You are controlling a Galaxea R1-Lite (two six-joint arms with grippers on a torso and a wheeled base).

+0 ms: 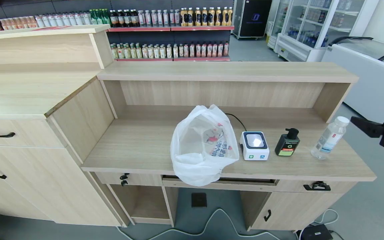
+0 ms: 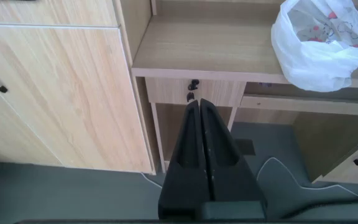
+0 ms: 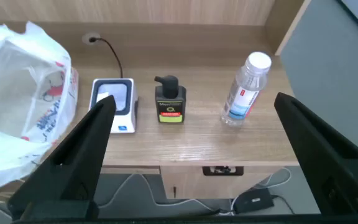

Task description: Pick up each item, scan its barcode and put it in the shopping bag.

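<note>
A white plastic shopping bag (image 1: 202,146) stands open on the wooden counter (image 1: 138,146), its bottom hanging over the front edge. To its right sit a white barcode scanner (image 1: 254,145), a black pump bottle (image 1: 287,143) and a clear water bottle (image 1: 329,138). My right gripper (image 1: 367,126) hovers beyond the counter's right end, close to the water bottle. In the right wrist view it (image 3: 194,102) is open and holds nothing, with the scanner (image 3: 114,104), pump bottle (image 3: 169,102) and water bottle (image 3: 244,90) beyond it. My left gripper (image 2: 199,104) is shut and holds nothing, low before the counter's front left, left of the bag (image 2: 322,43).
A taller wooden cabinet (image 1: 28,100) adjoins the counter on the left. A raised shelf (image 1: 225,71) runs along the counter's back. The scanner's black cable (image 1: 237,120) trails behind the bag. Drawers and a handle (image 1: 317,186) sit under the front edge. Store shelves with bottles stand behind.
</note>
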